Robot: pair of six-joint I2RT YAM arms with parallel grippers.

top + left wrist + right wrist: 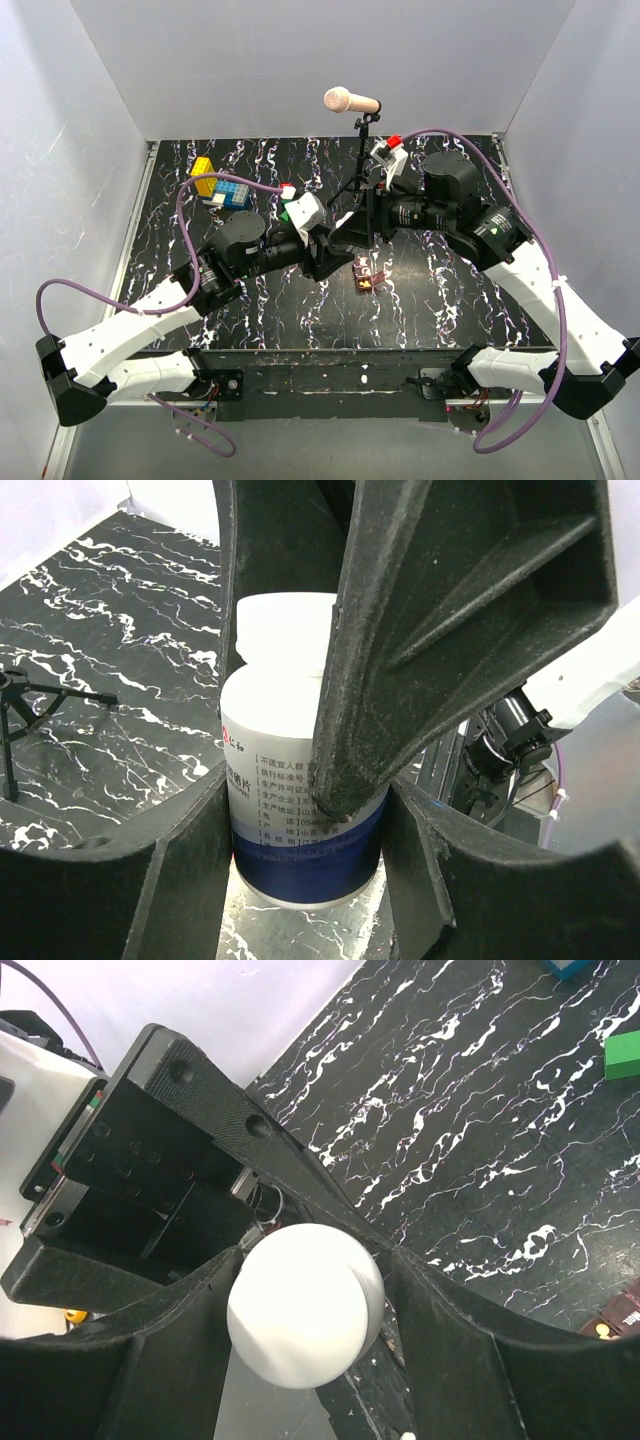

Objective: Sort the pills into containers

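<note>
My left gripper [305, 870] is clamped on the white pill bottle [290, 810], a smooth plastic cylinder with a printed label and a dark blue base band. My right gripper [310, 1310] straddles its round matte cap [300, 1300]; can't tell if it's gripped. The reddish-brown rectangular pill box [368, 273] sits well below the bottle on the marbled black table [450, 290].

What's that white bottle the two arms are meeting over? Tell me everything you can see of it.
The white bottle looks like smooth plastic, round, with a plain white cap still on. Its label carries small printed Chinese text, a red mark and a dark blue band at the bottom. The left gripper clamps its body by the sides; the right gripper straddles the cap, contact unclear. It is held up off the table.
</note>
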